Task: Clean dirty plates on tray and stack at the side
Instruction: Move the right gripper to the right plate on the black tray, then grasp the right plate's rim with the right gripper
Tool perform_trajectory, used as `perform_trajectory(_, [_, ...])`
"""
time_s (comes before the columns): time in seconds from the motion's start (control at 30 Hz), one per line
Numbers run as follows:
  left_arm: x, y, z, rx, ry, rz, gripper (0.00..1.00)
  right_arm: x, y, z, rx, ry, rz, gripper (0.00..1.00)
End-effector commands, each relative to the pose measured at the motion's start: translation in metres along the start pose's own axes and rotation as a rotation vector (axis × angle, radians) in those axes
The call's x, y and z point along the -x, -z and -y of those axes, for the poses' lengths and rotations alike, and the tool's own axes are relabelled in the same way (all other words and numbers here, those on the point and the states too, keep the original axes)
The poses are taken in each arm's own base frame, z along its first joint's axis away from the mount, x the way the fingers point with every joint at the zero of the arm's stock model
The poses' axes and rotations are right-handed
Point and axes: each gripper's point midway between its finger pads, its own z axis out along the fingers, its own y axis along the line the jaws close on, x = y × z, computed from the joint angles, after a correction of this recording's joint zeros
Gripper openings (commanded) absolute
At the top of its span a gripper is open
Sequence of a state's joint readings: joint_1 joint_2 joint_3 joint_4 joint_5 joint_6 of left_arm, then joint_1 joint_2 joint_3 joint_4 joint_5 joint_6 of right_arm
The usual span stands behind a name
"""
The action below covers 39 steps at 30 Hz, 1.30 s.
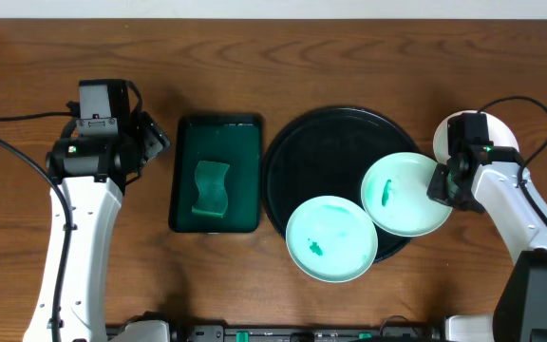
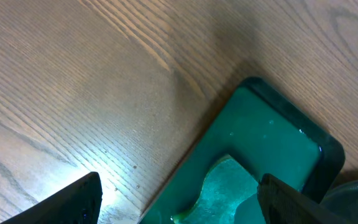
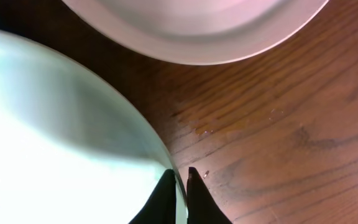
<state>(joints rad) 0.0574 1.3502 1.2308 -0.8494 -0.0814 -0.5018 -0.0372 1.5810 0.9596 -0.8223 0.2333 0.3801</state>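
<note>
Pinching the right edge of the first plate [image 1: 402, 195], the right gripper [image 1: 442, 180] has both fingers [image 3: 166, 196] pressed together on the rim, as the right wrist view shows. This plate lies partly over the right side of the black tray [image 1: 321, 152] and partly past its rim, above the table [image 1: 349, 57]. It has a small green smear left of its middle. Whether it rests on the tray or is lifted I cannot tell.

The second plate [image 1: 331, 237] sits across the tray's lower rim, just touching or overlapping the first, with a green mark near its lower left. The rest of the black tray is bare. The third plate [image 1: 447, 138] lies on the table just beyond the right gripper, mostly hidden by the arm. Only its lower curve shows in the right wrist view.

Left of the black tray, a green tray [image 1: 186, 152] holds a green sponge [image 1: 211, 187]. The left gripper [image 1: 155, 138] hangs beside it above the table, fingers spread wide and holding nothing. Its own camera shows most of the sponge.
</note>
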Motion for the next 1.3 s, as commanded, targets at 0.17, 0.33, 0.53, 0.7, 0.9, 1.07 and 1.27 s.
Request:
perform_trajectory(0.17, [0.004,0.002,-0.001,0.004,0.013,0.009,0.8,-0.007,-0.001,0.003,-0.004,0.002,-0.025,0.1])
perform_trajectory(0.33, [0.004,0.002,-0.001,0.004,0.013,0.009,0.8,0.0,-0.001,-0.01,0.062,-0.007,-0.004,0.01])
perform_trajectory(0.53, [0.004,0.002,-0.001,0.004,0.013,0.009,0.8,0.034,0.012,-0.061,0.343,-0.044,0.104,0.01])
perform_trajectory(0.7, [0.004,0.002,-0.001,0.004,0.013,0.009,0.8,0.059,0.026,-0.084,0.465,-0.056,0.201,0.01])
perform_trajectory(0.9, [0.004,0.002,-0.001,0.004,0.013,0.009,0.8,0.072,0.034,-0.107,0.5,-0.01,0.286,0.01])
perform_trajectory(1.07, [0.004,0.002,-0.001,0.004,0.013,0.009,0.8,0.08,0.04,-0.131,0.532,0.054,0.356,0.01])
perform_trajectory(1.27, [0.004,0.002,-0.001,0.004,0.013,0.009,0.81,0.094,0.075,-0.142,0.581,0.14,0.427,0.2])
